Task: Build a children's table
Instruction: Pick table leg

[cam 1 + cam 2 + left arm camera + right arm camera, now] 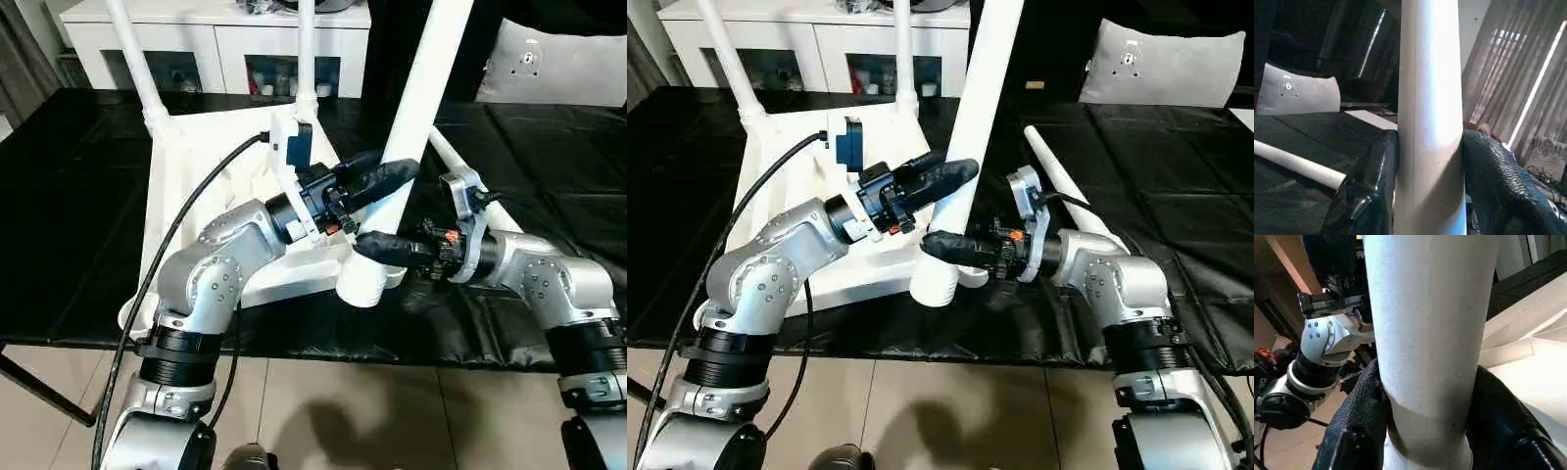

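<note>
The children's table top [191,171] lies upside down and tilted on the black surface. Two white legs [137,59] [307,49] stand up from its far corner sockets. A third leg [426,78] stands steeply at the near right corner, its thick end [364,284] at the top's edge. My left gripper [397,171] is shut on this leg from the left. My right gripper [377,257] is shut on it lower down, from the right. In both wrist views the black fingers [1376,181] [1359,426] press against the leg's sides. Another loose leg [1068,191] lies on the black surface behind my right wrist.
A long white cabinet [216,39] with glass-fronted openings stands behind the black surface [78,196]. A white cushion [554,64] leans at the back right. The black surface's front edge [294,352] runs just under my forearms, with beige floor below.
</note>
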You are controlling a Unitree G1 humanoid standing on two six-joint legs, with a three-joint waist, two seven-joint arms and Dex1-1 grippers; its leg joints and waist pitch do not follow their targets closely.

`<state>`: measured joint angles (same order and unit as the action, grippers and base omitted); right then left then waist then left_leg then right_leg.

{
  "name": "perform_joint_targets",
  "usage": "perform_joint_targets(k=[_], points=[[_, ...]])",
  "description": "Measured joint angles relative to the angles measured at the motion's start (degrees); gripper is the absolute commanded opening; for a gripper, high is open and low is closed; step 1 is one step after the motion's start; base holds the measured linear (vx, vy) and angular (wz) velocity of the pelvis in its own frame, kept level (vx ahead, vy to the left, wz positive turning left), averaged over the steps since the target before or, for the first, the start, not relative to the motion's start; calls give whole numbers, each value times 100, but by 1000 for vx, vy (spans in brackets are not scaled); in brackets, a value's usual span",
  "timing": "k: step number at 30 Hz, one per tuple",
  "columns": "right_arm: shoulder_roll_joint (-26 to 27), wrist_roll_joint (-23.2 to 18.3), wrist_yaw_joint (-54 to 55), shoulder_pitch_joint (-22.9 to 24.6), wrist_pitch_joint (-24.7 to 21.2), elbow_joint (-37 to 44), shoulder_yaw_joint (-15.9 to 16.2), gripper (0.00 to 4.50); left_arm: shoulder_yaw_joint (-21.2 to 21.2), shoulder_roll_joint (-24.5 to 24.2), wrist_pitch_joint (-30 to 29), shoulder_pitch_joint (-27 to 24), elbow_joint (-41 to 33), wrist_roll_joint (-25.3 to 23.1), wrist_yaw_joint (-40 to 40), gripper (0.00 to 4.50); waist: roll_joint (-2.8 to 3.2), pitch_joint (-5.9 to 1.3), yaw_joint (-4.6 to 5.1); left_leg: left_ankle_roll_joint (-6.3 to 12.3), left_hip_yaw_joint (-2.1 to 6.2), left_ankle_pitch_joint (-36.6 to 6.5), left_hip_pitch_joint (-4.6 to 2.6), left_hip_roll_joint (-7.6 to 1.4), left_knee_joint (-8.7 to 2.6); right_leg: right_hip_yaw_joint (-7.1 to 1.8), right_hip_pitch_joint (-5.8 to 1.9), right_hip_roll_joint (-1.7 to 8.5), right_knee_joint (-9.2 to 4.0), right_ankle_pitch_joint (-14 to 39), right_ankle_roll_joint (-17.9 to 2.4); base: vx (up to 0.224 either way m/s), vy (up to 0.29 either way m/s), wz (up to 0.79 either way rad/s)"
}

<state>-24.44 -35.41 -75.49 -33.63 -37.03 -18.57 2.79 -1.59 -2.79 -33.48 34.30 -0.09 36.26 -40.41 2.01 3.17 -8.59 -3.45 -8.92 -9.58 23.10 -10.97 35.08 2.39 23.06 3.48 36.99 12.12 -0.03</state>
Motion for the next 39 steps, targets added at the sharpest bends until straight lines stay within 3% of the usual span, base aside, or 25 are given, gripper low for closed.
perform_joint_targets(k=[6,11,24,33,34,39], points=[[11,-14,-15,-23,-130,-2,6,293,-1,14,29,3,2,-7,7,179,0,0,-3,0,-1,0,0,0,0,1,0,0,0,0,0,0,0,0],[18,6,-55,-24,-128,-12,13,296,-9,19,63,3,2,-7,7,179,0,0,-3,0,0,0,0,0,0,0,0,0,0,0,0,0,0,0],[76,7,-116,-102,-156,-81,12,198,-124,1,62,3,2,-11,-40,179,0,0,-6,0,0,0,0,0,1,0,0,0,2,0,0,0,0,0],[109,100,-62,-102,-51,-81,25,191,-143,-1,60,3,4,-50,33,179,-5,-1,-4,1,-1,0,0,-1,3,1,0,0,3,-1,-1,0,0,0],[128,129,-21,-101,-49,-81,25,190,-161,-1,45,3,11,-72,73,235,-9,0,0,1,-1,1,0,-1,3,1,0,0,4,-1,-1,0,0,0],[346,123,344,62,-110,61,-17,187,-213,-68,-122,-13,-4,-97,73,255,-19,-2,5,1,-1,1,0,0,2,-1,1,0,3,-1,-1,0,0,0]])
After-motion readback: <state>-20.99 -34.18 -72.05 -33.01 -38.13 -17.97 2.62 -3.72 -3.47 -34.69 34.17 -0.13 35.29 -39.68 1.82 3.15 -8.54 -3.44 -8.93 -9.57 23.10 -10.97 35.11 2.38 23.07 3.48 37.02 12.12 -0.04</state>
